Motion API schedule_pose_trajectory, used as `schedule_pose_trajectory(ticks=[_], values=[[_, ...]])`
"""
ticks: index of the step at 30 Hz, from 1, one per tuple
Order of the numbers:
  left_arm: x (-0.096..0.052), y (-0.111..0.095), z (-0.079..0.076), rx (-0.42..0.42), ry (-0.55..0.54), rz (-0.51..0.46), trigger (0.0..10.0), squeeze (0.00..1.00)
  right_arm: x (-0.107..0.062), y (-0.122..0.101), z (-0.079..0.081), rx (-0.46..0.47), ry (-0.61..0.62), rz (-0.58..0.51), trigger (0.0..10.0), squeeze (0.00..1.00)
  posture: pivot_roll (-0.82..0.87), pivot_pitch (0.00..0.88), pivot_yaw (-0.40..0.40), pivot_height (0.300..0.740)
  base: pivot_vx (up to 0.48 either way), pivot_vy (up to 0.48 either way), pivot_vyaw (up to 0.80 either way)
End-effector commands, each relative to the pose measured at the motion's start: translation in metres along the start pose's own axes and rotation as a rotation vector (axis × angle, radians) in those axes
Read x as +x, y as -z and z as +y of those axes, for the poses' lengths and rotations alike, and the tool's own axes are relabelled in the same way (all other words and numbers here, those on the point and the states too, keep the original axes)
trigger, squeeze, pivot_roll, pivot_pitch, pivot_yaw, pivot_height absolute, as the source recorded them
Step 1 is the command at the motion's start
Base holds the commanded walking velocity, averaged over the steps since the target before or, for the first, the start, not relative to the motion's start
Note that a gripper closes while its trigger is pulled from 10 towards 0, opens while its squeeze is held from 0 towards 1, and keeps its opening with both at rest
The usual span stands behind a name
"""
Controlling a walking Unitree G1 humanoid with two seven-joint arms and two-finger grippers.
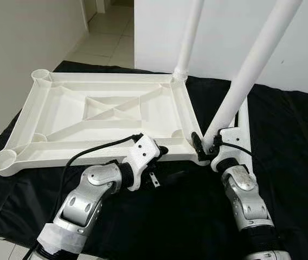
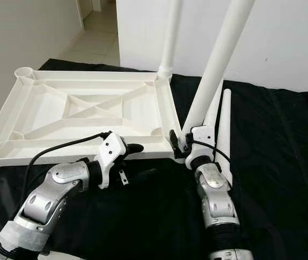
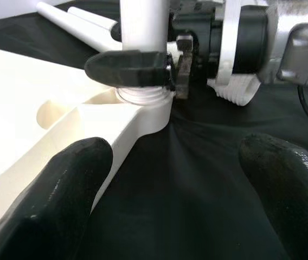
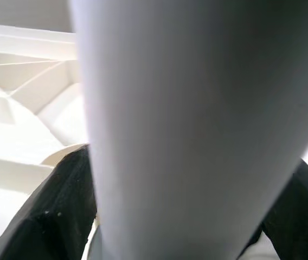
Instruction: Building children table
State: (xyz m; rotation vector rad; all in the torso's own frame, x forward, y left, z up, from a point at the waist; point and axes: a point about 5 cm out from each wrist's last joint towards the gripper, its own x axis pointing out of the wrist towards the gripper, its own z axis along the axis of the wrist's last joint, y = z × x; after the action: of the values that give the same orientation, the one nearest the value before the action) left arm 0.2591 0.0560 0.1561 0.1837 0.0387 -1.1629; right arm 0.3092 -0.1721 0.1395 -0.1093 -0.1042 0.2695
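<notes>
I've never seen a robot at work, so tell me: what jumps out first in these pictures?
A white plastic tabletop lies upside down on a black cloth, one white leg already standing in its far right corner. The right gripper is shut on a second leg, holding it tilted at the near right corner socket. The left gripper rests open at the tabletop's near edge, and two spare legs lie on the cloth to the right.

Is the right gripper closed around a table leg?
Yes, the right gripper clamps the leg just above the tabletop's near corner socket.
</notes>
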Motion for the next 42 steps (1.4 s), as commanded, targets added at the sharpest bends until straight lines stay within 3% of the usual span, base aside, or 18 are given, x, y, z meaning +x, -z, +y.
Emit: schedule_pose_trajectory(ticks=[1, 7, 8, 10, 11, 12, 13, 17, 20, 24, 25, 26, 27, 34, 37, 42], values=[[0.003, 0.006, 0.003, 0.004, -0.115, 0.026, 10.0, 0.00, 0.001, 0.001, -0.003, -0.004, -0.069, 0.002, 10.0, 0.00, -0.04, 0.025, -0.009, 0.740, 0.000, 0.000, 0.00], [0.005, 0.007, 0.007, 0.000, -0.150, 0.034, 10.0, 0.00, 0.004, 0.002, -0.015, -0.043, -0.133, 0.022, 10.0, 0.00, -0.04, 0.035, -0.016, 0.740, 0.000, 0.000, 0.00], [0.005, 0.007, 0.008, 0.001, -0.156, 0.035, 10.0, 0.00, 0.005, 0.003, -0.018, -0.040, -0.146, 0.026, 4.6, 0.00, -0.04, 0.037, -0.019, 0.740, 0.000, 0.000, 0.00], [0.005, 0.007, 0.009, 0.001, -0.158, 0.035, 10.0, 0.00, 0.006, 0.003, -0.020, -0.035, -0.153, 0.029, 4.0, 0.00, -0.03, 0.039, -0.022, 0.740, 0.000, 0.000, 0.00], [0.006, 0.007, 0.009, 0.000, -0.160, 0.035, 10.0, 0.00, 0.006, 0.004, -0.022, -0.041, -0.156, 0.036, 2.1, 0.00, -0.03, 0.039, -0.023, 0.740, 0.000, 0.000, 0.00], [0.006, 0.007, 0.009, 0.000, -0.160, 0.035, 10.0, 0.00, 0.006, 0.004, -0.022, -0.041, -0.156, 0.036, 2.1, 0.00, -0.03, 0.039, -0.023, 0.740, 0.000, 0.000, 0.00], [0.007, 0.006, 0.009, -0.001, -0.160, 0.034, 10.0, 0.00, 0.006, 0.005, -0.022, -0.040, -0.166, 0.042, 0.0, 0.00, -0.04, 0.040, -0.024, 0.740, 0.000, 0.000, 0.00], [0.011, 0.006, 0.007, -0.004, -0.152, 0.028, 10.0, 0.00, 0.006, 0.007, -0.024, -0.056, -0.185, 0.046, 0.0, 0.00, -0.04, 0.042, -0.031, 0.740, 0.000, 0.000, 0.00], [0.027, 0.006, 0.004, -0.038, -0.130, 0.005, 10.0, 0.00, 0.007, 0.007, -0.025, -0.027, -0.206, 0.041, 0.0, 0.00, -0.08, 0.047, -0.036, 0.740, 0.000, 0.000, 0.00], [0.032, 0.003, 0.002, -0.047, -0.112, -0.003, 10.0, 0.00, 0.007, 0.008, -0.023, -0.022, -0.200, 0.046, 0.0, 0.00, -0.08, 0.049, -0.039, 0.740, 0.000, 0.000, 0.00], [0.033, 0.001, 0.004, -0.043, -0.112, -0.006, 10.0, 0.00, 0.007, 0.011, -0.022, -0.001, -0.181, 0.066, 8.5, 0.00, -0.08, 0.052, -0.038, 0.740, 0.000, 0.000, 0.00], [0.033, 0.001, 0.004, -0.043, -0.112, -0.006, 10.0, 0.00, 0.007, 0.011, -0.022, -0.001, -0.181, 0.066, 8.5, 0.00, -0.08, 0.052, -0.038, 0.740, 0.000, 0.000, 0.00], [0.033, 0.000, 0.005, -0.042, -0.113, -0.009, 10.0, 0.00, 0.007, 0.012, -0.021, 0.013, -0.150, 0.072, 10.0, 0.00, -0.07, 0.053, -0.036, 0.740, 0.000, 0.000, 0.00], [0.033, -0.003, 0.007, -0.044, -0.122, -0.012, 10.0, 0.00, 0.009, 0.013, -0.009, 0.063, -0.045, 0.064, 10.0, 0.00, -0.06, 0.052, -0.024, 0.740, 0.000, 0.000, 0.00], [0.033, -0.002, 0.007, -0.050, -0.138, -0.011, 10.0, 0.00, 0.012, 0.008, 0.003, 0.101, 0.030, 0.045, 10.0, 0.00, -0.06, 0.048, -0.022, 0.740, 0.000, 0.000, 0.00], [0.028, 0.002, 0.008, -0.047, -0.148, 0.003, 10.0, 0.00, 0.010, 0.004, 0.017, 0.148, 0.246, 0.065, 10.0, 0.00, -0.05, 0.043, -0.024, 0.740, 0.000, 0.000, 0.00]])
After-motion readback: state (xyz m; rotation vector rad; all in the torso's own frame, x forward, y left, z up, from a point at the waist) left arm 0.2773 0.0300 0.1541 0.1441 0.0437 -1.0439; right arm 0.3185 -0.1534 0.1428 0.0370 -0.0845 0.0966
